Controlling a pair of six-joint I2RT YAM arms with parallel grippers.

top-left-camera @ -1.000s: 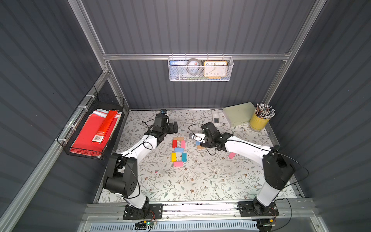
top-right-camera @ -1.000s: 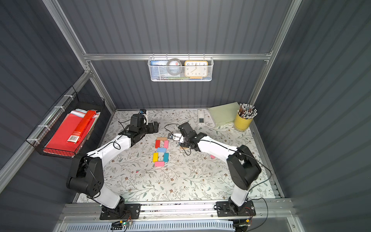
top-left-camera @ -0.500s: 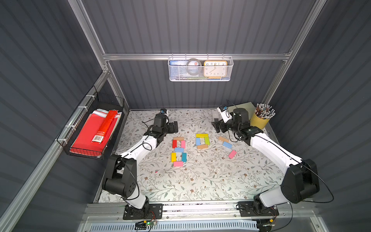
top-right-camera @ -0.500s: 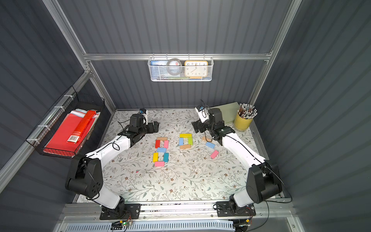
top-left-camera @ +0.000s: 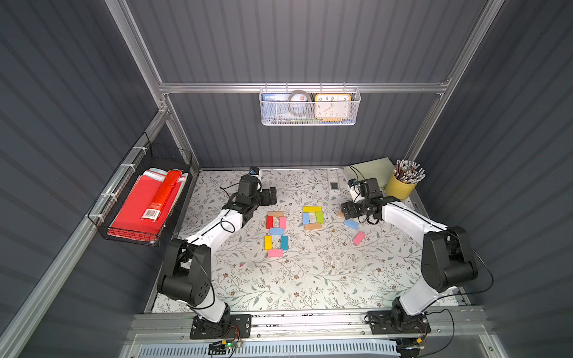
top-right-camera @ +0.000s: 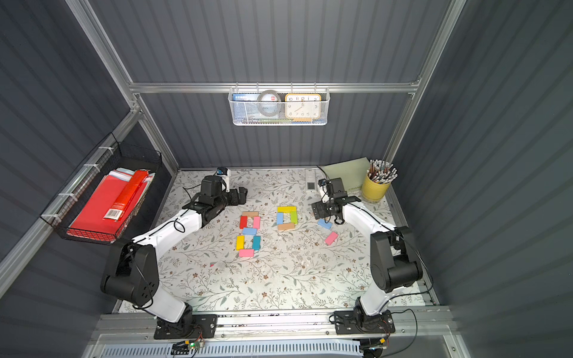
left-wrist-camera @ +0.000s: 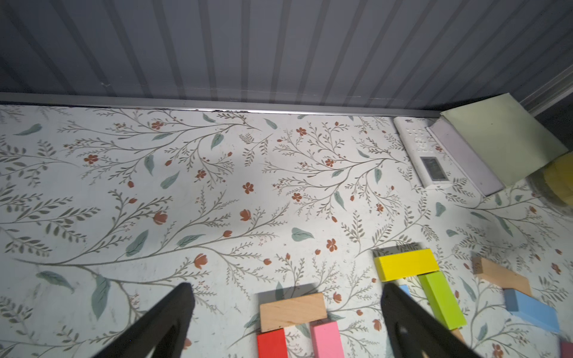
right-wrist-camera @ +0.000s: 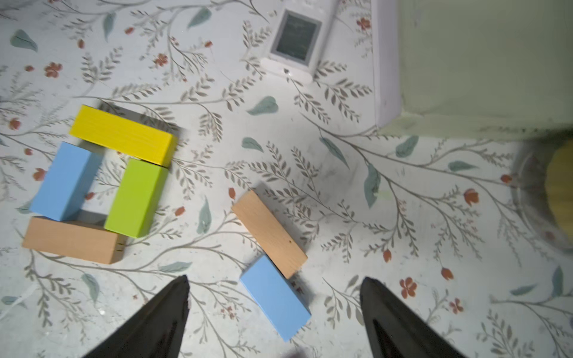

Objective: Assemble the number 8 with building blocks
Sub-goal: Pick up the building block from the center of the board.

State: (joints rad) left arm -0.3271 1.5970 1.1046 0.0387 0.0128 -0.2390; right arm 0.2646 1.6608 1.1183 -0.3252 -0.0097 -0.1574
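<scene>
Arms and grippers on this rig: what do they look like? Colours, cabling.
Both the left arm and right arm have white links with bulky black joint housings, and thin black cables loop loosely along them. The left gripper and right gripper are black, with broad, blunt-ended fingers. No markings are readable.

The floral table bears building blocks, a remote, a notepad and a pencil cup.

The number 8 is lying in the middle of the desk; a loop of four blocks is sitting just right of its rear half; two touching blocks are lying farther right, with a lone block nearer the front; a pencil cup is standing behind them.
</scene>
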